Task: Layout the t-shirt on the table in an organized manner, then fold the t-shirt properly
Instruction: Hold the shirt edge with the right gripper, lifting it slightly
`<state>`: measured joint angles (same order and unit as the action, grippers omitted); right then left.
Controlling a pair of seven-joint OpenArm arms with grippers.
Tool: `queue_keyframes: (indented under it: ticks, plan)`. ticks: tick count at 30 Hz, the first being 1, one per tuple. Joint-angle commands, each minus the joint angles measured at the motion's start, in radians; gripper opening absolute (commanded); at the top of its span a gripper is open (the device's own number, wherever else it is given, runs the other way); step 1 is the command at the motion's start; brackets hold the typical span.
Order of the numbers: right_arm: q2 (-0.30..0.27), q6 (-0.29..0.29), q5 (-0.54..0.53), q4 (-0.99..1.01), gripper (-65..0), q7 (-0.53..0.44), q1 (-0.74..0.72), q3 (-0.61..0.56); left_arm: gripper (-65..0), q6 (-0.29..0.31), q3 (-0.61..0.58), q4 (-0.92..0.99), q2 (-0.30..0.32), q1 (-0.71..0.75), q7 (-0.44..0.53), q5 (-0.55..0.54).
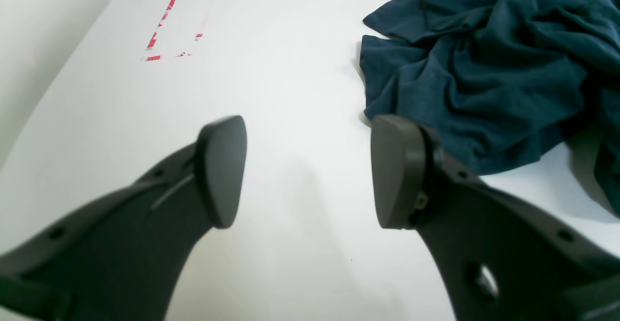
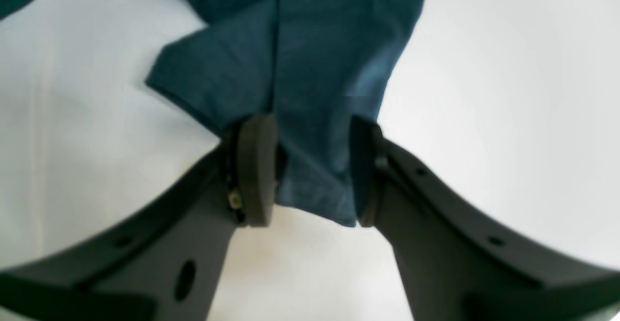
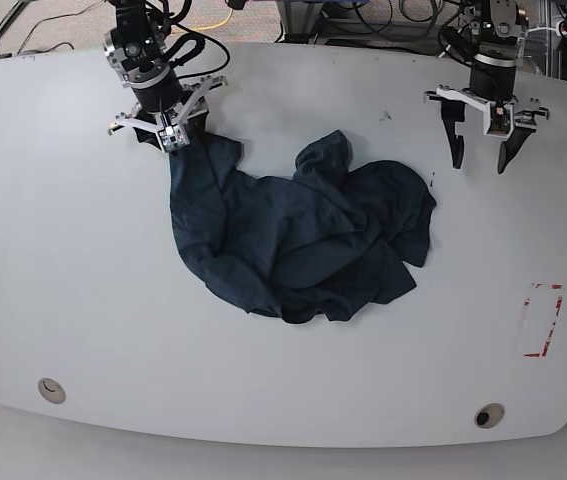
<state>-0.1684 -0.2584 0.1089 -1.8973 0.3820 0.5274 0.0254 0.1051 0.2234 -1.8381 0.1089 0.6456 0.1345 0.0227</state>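
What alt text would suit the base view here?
A crumpled dark t-shirt lies mid-table, one end under the open right gripper at the far edge. The left gripper hangs open and empty beyond the shirt's other side.

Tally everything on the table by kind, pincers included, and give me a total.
T-shirt, dark teal, crumpled: 1
Pincers: 2, the left pincer open and empty, the right pincer part open and empty above the cloth
Round grommet holes: 2, one and another
Red dashed rectangle mark: 1
Total: 6
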Motion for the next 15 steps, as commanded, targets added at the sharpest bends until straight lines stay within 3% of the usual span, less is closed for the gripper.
queue_keyframes:
  ticks: [1, 15]
  plan:
    - [-0.003, 0.006, -0.002, -0.052, -40.4, -0.021, 0.027, 0.001, -27.1, -0.003, 0.003, -0.015, 0.019, 0.004, 0.027, -0.004]
    - [-0.001, 0.014, 0.002, -0.063, -40.4, -0.022, 0.06, 0.001, -27.1, -0.003, -0.025, -0.013, 0.058, 0.004, 0.027, -0.007]
